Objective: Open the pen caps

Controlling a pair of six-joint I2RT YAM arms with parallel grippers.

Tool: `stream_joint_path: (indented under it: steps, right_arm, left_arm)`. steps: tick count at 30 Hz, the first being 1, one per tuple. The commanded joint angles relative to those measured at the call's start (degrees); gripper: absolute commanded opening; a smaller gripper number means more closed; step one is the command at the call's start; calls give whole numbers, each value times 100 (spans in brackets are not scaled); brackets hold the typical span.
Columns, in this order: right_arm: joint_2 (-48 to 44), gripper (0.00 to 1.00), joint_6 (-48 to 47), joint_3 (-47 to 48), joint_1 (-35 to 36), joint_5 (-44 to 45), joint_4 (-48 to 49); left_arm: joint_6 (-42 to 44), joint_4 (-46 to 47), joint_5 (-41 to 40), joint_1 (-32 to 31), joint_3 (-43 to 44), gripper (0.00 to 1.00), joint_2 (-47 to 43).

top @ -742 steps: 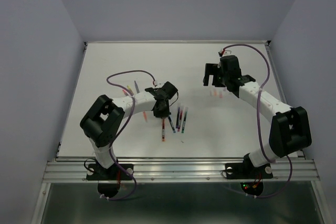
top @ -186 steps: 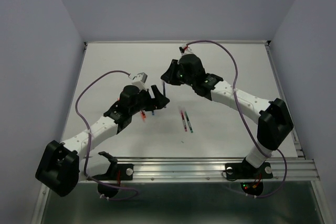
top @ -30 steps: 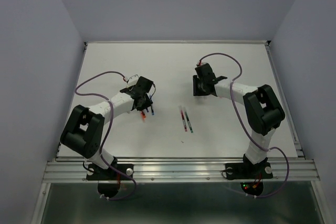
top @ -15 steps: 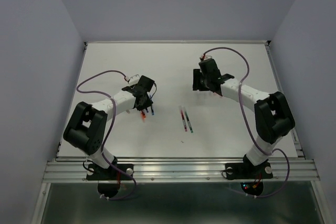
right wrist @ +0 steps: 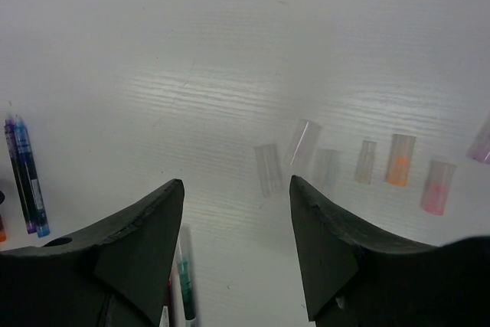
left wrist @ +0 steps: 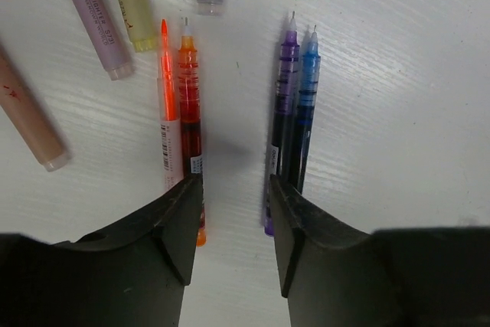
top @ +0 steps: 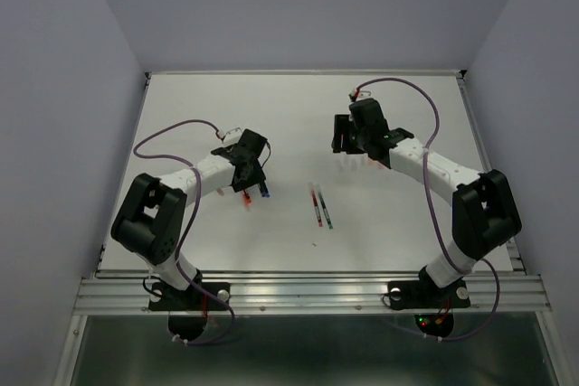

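Translucent pen caps (right wrist: pixel 366 161), six-ish, lie loose in a row on the white table (right wrist: pixel 230 36) below the wide, empty right gripper (right wrist: pixel 236 212), four pens (left wrist: pixel 189 105) show bare tips by the left gripper (left wrist: pixel 233 197), fingers parted w/ nothing held, so prob. mostly done; mid-table pair (top: pixel 318 206) can't tell.

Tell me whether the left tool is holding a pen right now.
No; the left tool is open, with only bare table between its fingers.
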Motion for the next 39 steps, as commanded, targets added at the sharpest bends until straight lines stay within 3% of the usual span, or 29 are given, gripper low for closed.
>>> stream_joint_path:
  steps: [1, 3, 4, 6, 7, 18, 27, 39]
  right_arm:
    - [-371, 68, -148, -99, 58, -213, 105]
    - [-406, 74, -201, -126, 58, -371, 123]
    - [-415, 82, -280, -143, 119, -607, 140]
    - [-415, 100, -411, -205, 189, -793, 228]
    - [-389, 100, -456, -214, 311, -977, 246]
    - [621, 100, -773, 401, 1393, -1005, -18]
    - [1377, 100, -571, 788, 1648, -725, -211]
    - [1676, 100, -403, 876, 1763, -407, -361]
  left_arm:
    - [172, -36, -49, 16, 122, 63, -332]
    - [216, 70, 12, 16, 35, 77, -560]
    - [277, 114, 39, 16, 8, 88, -648]
    - [313, 193, 101, 16, -89, 96, -920]
    - [330, 202, 101, 16, -115, 99, -1008]
    - [50, -298, -435, 16, -589, 99, -2195]
    - [-179, -492, -567, 25, -1090, 99, -2793]
    - [-162, -457, -585, 34, -1082, 99, -2811]
